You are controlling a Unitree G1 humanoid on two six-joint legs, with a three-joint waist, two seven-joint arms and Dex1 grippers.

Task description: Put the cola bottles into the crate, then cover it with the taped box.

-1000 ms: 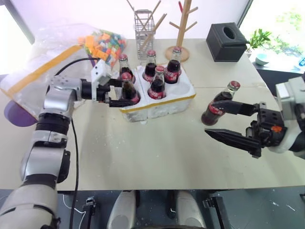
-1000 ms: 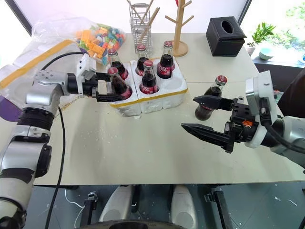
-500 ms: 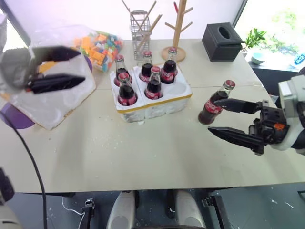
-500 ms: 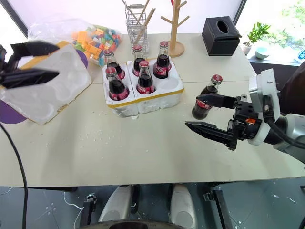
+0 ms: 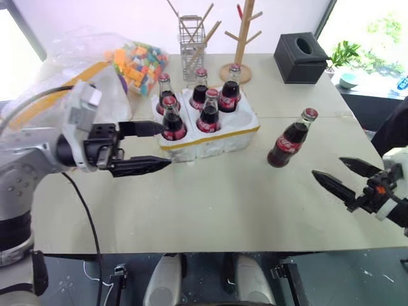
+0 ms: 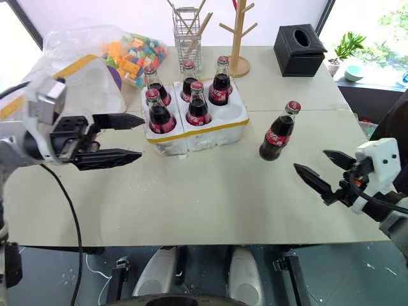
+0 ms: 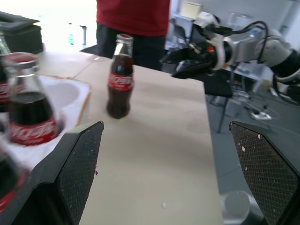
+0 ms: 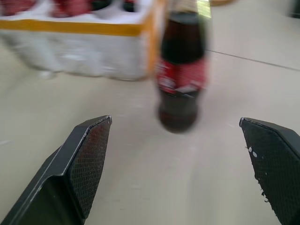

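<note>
Along the lower right edge of the frame the right gripper (image 5: 347,179) hangs over the bare table (image 5: 223,210) with its two fingers spread wide and nothing between them, short of the one loose bottle (image 5: 291,138); it appears lined up on that bottle, ready for a grasp. At mid-left the left gripper (image 5: 153,146) is likewise fully spread and empty, pointing across toward the crate (image 5: 213,137), its upper finger just in front of the nearest seated bottle without visibly gripping it. The loose bottle stands upright right of centre, apart from the crate, and is judged the last one to be loaded. The crate sits at centre with five cola bottles (image 5: 209,111) upright in their wells; the front right well (image 5: 241,119) is vacant and faces the loose bottle, so the transfer should be brief. Further back at upper left, the taped box (image 6: 89,83) lies partly hidden behind the left arm, beside a bag of coloured blocks (image 5: 137,57); covering cannot yet begin.
</note>
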